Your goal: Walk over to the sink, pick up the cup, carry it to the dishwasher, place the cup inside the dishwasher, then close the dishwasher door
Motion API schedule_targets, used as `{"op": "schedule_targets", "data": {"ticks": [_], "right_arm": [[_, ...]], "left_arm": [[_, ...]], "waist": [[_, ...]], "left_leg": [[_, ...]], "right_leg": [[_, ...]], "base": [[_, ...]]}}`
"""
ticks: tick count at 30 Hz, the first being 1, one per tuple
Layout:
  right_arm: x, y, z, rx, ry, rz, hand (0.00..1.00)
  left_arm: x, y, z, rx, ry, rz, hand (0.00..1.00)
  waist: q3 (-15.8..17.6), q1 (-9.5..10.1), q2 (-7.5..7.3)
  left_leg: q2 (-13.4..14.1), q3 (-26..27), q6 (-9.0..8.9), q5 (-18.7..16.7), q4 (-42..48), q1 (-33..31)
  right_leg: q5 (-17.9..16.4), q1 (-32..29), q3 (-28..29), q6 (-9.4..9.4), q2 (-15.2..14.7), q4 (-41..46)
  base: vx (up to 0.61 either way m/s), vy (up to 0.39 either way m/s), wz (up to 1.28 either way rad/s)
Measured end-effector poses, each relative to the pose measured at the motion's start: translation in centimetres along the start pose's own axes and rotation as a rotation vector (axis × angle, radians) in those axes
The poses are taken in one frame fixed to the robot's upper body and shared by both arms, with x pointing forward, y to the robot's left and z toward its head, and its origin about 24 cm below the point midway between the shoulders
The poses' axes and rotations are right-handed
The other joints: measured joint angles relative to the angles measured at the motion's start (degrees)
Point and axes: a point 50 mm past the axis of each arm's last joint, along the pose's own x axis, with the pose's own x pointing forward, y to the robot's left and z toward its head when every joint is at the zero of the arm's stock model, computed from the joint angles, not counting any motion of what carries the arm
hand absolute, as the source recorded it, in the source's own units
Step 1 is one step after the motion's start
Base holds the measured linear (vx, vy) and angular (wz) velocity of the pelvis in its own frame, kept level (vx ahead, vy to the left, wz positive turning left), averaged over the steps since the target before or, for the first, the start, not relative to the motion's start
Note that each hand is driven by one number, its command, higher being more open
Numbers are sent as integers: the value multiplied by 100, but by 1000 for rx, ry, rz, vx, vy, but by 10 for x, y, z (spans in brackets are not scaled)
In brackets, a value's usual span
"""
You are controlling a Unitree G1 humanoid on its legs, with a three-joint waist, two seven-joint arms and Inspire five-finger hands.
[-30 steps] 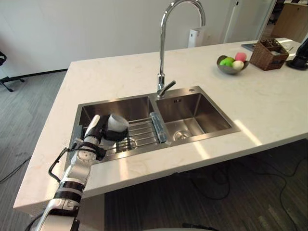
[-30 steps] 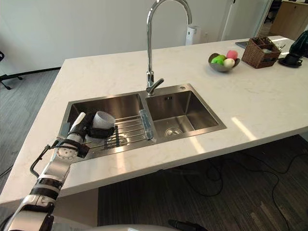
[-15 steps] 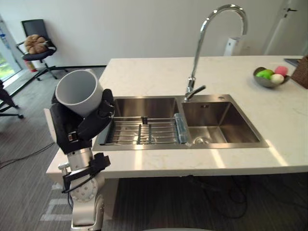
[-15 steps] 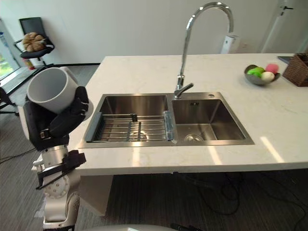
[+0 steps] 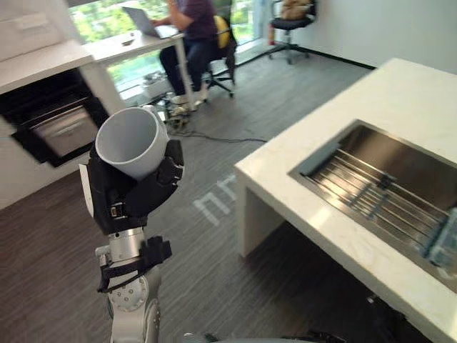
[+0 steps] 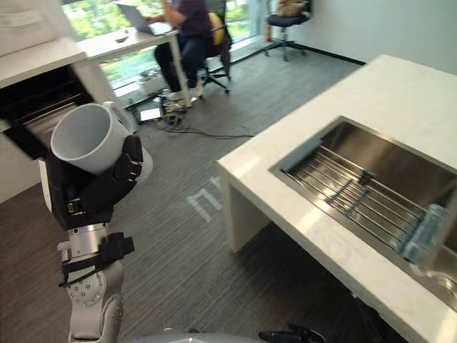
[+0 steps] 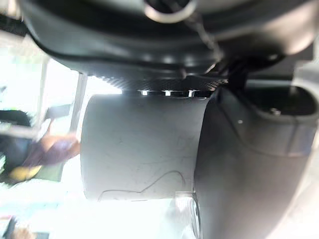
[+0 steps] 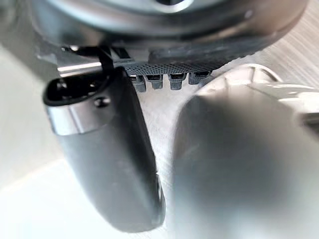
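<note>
A pale grey cup [image 5: 132, 143] is held up in the air, mouth tilted upward, with my left hand [image 5: 132, 196] shut round its lower wall. In the left wrist view the cup's side [image 7: 144, 149] lies against the palm, with the thumb [image 7: 249, 164] pressed beside it. The cup and hand hang over the dark floor, well to the left of the steel sink [image 5: 325, 153] with its wire rack [image 5: 371, 193]. A dark open appliance front [image 5: 50, 121] sits low in the white cabinetry at the far left. My right hand [image 8: 109, 149] appears in the right wrist view.
The white island counter [image 5: 400, 86] fills the right side, its corner [image 5: 246, 171] nearest the hand. A person sits at a desk with a laptop [image 5: 193, 28] at the back. An office chair [image 5: 289, 18] stands farther off. Open grey floor [image 5: 214, 271] lies between island and cabinets.
The left hand lifted the cup out of the sink and still holds it. The whole view has swung left, so the sink now sits at the right.
</note>
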Motion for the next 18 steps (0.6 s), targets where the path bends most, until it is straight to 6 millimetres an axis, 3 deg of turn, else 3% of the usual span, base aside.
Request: {"op": "schedule_targets", "data": {"ticks": [1,3,5,7,8,9,11,13,16,17,18], "right_arm": [[0,1,1,-3,3,2,100],[1,8,5,-21,-1,19,100],[2,13,10,-39,-22,22,100],[-1,12,10,-26,-45,16,100],[-4,8,8,4,-66,-5,100],[-4,10,6,34,-73,-7,100],[-2,16,0,261,-110,-26,100],[-1,17,4,289,-134,-40,100],[1,17,11,262,-128,-40,100],[3,21,15,251,-124,-29,100],[3,24,17,232,-118,-20,100]], "left_arm": [[-3,1,-1,2,15,5,0],[-10,5,-6,27,54,2,0],[-10,7,-7,41,61,-12,0],[-10,0,-17,22,94,-43,0],[-11,-11,-28,-18,133,-78,0],[-11,-18,-33,-42,148,-103,0],[-21,-41,-53,-94,230,-206,0],[-32,-51,-62,-112,290,-246,0],[-39,-54,-67,-101,326,-260,0],[-38,-54,-67,-87,320,-250,0],[-37,-53,-67,-64,312,-249,0]], "waist": [[24,-16,2],[-43,2,89],[-17,-61,109],[23,-74,167],[52,-156,210],[81,-242,231],[112,-336,146],[100,-324,120],[114,-149,142],[126,-82,125],[135,-55,73]], "left_leg": [[-26,-27,-448,213,-229,161],[-397,-492,-446,362,-723,189],[-609,-980,-250,484,-954,55],[-794,-1621,-79,566,-1107,6],[-848,-2201,5,588,-1109,6],[-881,-2558,58,621,-1111,-22],[-1102,-3701,23,678,-1117,-41],[-1280,-4261,-12,693,-1126,40],[-1345,-4508,-84,689,-1251,179],[-1334,-4511,-47,635,-1251,178],[-1356,-4508,-56,634,-1252,174]], "right_leg": [[-7,102,-116,10,-10,43],[105,268,-467,28,-115,83],[184,268,-354,-80,-115,77],[219,289,542,-288,-245,470],[47,219,1567,-433,-348,1046],[-188,174,2230,-375,-241,1164],[-952,-9,4408,-195,431,1273],[-1180,-137,5084,-54,576,1226],[-1188,-445,5122,-36,573,929],[-1102,-585,5156,-81,585,716],[-784,-641,5167,-99,555,584]], "base": [[-89,151,111],[-83,120,102],[-25,54,138],[32,1,187],[56,-25,199],[60,-92,287],[46,-157,271],[49,-62,166],[36,-13,61],[39,-27,5],[53,-44,6]]}}
